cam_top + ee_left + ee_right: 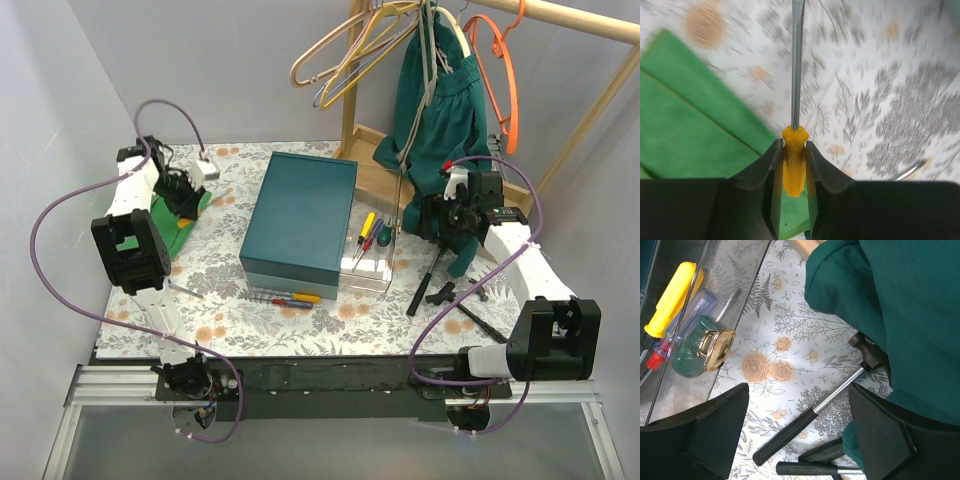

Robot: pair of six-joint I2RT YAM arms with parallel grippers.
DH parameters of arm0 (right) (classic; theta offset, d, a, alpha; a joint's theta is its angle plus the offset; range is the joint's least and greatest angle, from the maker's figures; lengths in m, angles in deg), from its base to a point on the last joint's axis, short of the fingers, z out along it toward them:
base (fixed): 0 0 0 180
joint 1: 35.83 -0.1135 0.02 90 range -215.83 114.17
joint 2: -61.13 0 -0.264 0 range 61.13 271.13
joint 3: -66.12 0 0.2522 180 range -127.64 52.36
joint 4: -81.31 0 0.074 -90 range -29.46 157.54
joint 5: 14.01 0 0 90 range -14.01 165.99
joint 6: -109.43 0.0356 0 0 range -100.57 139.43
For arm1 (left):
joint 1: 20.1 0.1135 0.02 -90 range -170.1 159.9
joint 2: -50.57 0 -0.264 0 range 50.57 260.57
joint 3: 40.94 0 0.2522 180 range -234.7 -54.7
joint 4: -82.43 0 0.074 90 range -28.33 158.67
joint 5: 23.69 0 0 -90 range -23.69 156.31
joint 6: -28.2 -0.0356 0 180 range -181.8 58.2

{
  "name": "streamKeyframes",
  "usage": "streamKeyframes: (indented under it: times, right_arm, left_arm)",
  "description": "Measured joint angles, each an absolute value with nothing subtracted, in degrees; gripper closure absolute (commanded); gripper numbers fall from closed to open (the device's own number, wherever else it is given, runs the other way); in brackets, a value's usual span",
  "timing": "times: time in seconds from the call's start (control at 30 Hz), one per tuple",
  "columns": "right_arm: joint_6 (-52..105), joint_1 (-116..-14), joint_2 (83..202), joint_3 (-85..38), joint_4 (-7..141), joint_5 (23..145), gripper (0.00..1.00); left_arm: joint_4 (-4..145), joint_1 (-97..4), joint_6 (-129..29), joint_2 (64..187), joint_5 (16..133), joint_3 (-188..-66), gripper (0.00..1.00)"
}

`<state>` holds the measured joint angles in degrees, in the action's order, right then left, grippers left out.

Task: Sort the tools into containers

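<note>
In the left wrist view my left gripper [793, 146] is shut on a yellow-orange screwdriver [794, 165]; its grey shaft points away over the floral table. From above, that gripper [183, 205] sits at the far left over a green cloth [170, 225]. The dark teal box [300, 210] stands mid-table. A clear tray [385, 278] on its right holds yellow [670, 297], red and green screwdrivers. In front of the box lie two more. My right gripper [799, 390] hangs open above the hammer [805, 420], whose head is partly hidden under teal cloth.
A teal garment [440, 110] and coloured hangers [350, 50] hang from a wooden rack at the back right. Black-handled tools [470, 300] lie beside the hammer. A thin grey metal tool [185, 290] lies near the left arm. A gold clasp [715, 350] shows on the tray.
</note>
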<state>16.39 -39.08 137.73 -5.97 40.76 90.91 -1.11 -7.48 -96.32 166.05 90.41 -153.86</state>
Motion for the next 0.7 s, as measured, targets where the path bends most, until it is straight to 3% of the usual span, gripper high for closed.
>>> streamKeyframes:
  times: [0.13,0.3,0.47,0.7]
  right_arm:
    - [16.4,-39.0,138.0,-6.0,40.8,90.9,0.11]
    - [16.2,-38.9,138.7,-6.0,40.8,91.0,0.12]
    - [16.2,-38.9,139.7,-6.4,40.8,91.0,0.12]
    - [16.1,-38.9,140.4,-6.8,40.8,91.1,0.12]
  left_arm:
    - [-3.6,-7.7,-81.8,168.6,100.9,-167.5,1.00]
    - [-2.9,-9.1,-62.3,168.0,115.7,-172.9,1.00]
    - [12.3,-17.0,-35.5,160.8,126.1,-161.9,1.00]
    - [39.6,-34.4,-1.8,153.9,127.9,-148.4,1.00]
